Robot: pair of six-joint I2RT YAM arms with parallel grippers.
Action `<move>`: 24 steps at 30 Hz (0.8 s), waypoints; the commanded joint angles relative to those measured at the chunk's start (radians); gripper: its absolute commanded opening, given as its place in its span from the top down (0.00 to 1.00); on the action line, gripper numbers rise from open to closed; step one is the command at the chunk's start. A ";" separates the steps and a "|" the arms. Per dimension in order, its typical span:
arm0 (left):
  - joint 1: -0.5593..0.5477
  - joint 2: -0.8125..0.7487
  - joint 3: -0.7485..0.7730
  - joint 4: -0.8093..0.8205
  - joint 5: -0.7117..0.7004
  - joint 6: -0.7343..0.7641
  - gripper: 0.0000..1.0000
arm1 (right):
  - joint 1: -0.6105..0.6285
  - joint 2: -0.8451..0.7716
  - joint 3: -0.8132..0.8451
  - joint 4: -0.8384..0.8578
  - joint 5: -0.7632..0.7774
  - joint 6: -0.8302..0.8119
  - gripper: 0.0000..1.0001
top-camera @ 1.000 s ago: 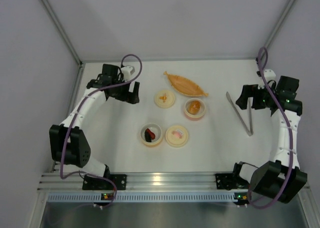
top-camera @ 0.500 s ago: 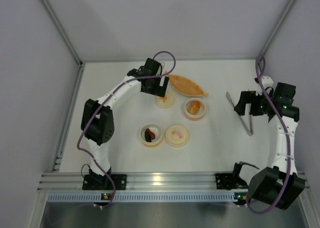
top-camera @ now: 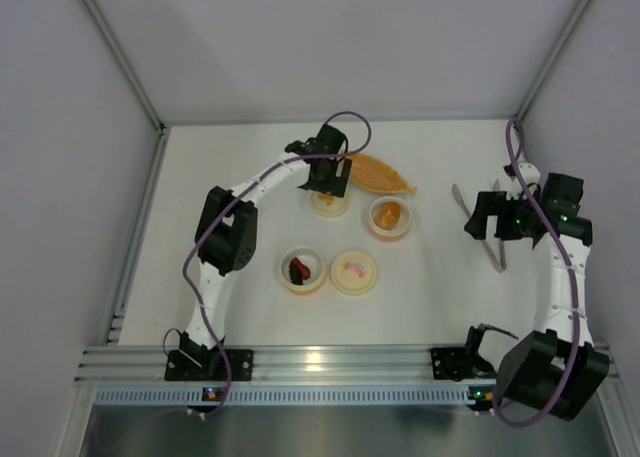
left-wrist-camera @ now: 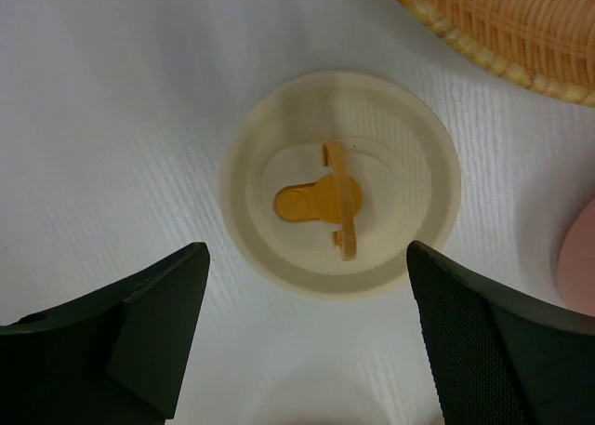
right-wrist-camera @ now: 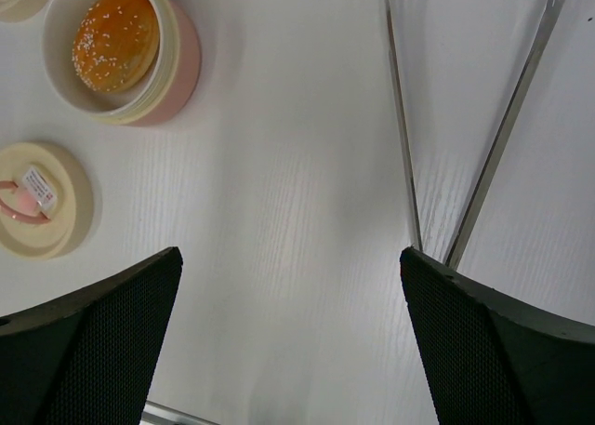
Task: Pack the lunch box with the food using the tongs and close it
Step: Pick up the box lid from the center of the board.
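The left claw [top-camera: 328,177] hangs with its jaws spread wide and nothing pinched, directly over a round cream lid with a yellow motif [left-wrist-camera: 340,185]. In the left wrist view this lid lies flat on the white desk [top-camera: 420,287], centred in the gap between the two dark fingers [left-wrist-camera: 149,327]. The woven boat-shaped dish [left-wrist-camera: 521,25] sits just beyond that claw and off to its right, apart from the lid. The right claw [top-camera: 480,217] is likewise spread and grips nothing. The tongs [right-wrist-camera: 402,146] lie on the desk ahead of it on its right side, with their joined end just beside its right finger [right-wrist-camera: 502,351] and their two thin arms fanning away from the claw; whether the finger touches them cannot be told. Ahead of the right claw on its left stands a pink bowl [right-wrist-camera: 186,58] holding the orange-brown lump [right-wrist-camera: 116,39]. Nearer to its left finger lies a second cream lid with a pink motif [right-wrist-camera: 37,202]. Farther out on that same side, well apart from both claws, a second bowl [top-camera: 284,275] holds the black ridged piece [top-camera: 294,273] and the dark red piece [top-camera: 303,265], which lie side by side.
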 commanded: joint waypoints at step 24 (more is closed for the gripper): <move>-0.055 0.093 0.076 0.004 0.024 0.022 0.52 | 0.017 0.002 -0.063 0.065 -0.004 -0.020 0.01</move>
